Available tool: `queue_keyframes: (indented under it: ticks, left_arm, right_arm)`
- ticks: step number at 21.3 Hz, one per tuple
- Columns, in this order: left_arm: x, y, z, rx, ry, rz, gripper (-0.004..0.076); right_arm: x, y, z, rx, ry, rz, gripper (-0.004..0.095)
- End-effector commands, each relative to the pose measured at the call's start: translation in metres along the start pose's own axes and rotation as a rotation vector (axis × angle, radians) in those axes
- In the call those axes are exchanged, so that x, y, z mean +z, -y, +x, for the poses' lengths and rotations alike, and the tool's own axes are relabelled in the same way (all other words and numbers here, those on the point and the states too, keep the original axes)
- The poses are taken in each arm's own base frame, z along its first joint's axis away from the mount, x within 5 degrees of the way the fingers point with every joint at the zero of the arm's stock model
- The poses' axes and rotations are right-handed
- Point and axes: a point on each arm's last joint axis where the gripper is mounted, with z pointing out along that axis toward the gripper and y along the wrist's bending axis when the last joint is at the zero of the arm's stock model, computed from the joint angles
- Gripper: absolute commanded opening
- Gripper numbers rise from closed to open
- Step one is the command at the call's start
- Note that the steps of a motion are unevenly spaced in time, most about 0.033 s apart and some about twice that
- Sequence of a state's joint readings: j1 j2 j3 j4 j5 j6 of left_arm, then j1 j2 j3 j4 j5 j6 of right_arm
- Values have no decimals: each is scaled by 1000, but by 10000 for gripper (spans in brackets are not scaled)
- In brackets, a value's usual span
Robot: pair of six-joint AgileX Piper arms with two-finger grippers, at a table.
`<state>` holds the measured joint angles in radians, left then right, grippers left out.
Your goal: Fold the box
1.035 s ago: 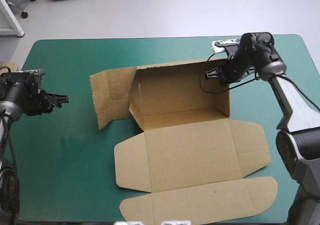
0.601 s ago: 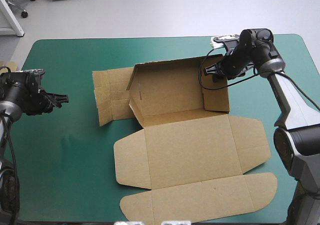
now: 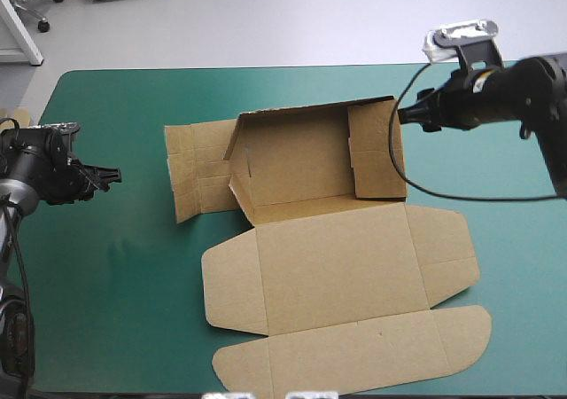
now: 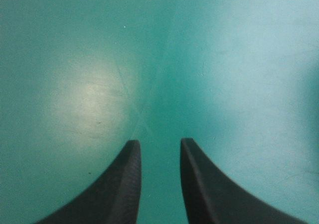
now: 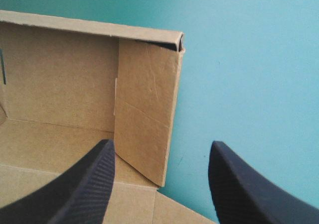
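A brown box (image 3: 337,239) lies in the middle of a teal-green bench (image 3: 115,275). Its lid (image 3: 337,270) is flat on the near side, and the tray part stands beyond it. Well to the left of the box, the left tool (image 3: 104,177) (image 4: 159,141) hangs over bare cover, its fingers only a narrow gap apart and holding nothing. The box's left wall (image 3: 199,173) is still splayed flat outward. Its right wall (image 3: 376,151) (image 5: 147,109) now stands upright, doubled inward. Just before, the right tool (image 3: 416,115) (image 5: 162,143) was pressing at that wall; it has pulled back to just outside the box's far right corner, fingers wide and empty. The right side looks finished, but the left wall still has to be folded up.
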<state>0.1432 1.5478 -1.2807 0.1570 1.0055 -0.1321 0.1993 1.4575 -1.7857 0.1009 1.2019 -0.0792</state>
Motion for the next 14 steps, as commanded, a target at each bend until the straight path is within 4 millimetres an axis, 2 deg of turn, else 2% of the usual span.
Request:
queue_keyframes:
  ticks: [1, 4, 7, 9, 14]
  left_arm:
    - [-19, -1, -5, -14, 84, 18, 197]
    - [-19, 0, -5, 3, 83, 23, 197]
    - [-20, 0, -6, 3, 87, 23, 197]
    - [-20, 1, -6, -1, 94, 35, 197]
    - [-20, 1, -6, 0, 94, 37, 197]
  right_arm:
    - [-21, -1, 35, 5, 219, 25, 508]
    - [3, 1, 87, 25, 359, 48, 508]
    - [37, 1, 116, 45, 319, 28, 510]
    - [63, 0, 116, 31, 251, -12, 509]
    - [88, -10, 103, -1, 269, -31, 508]
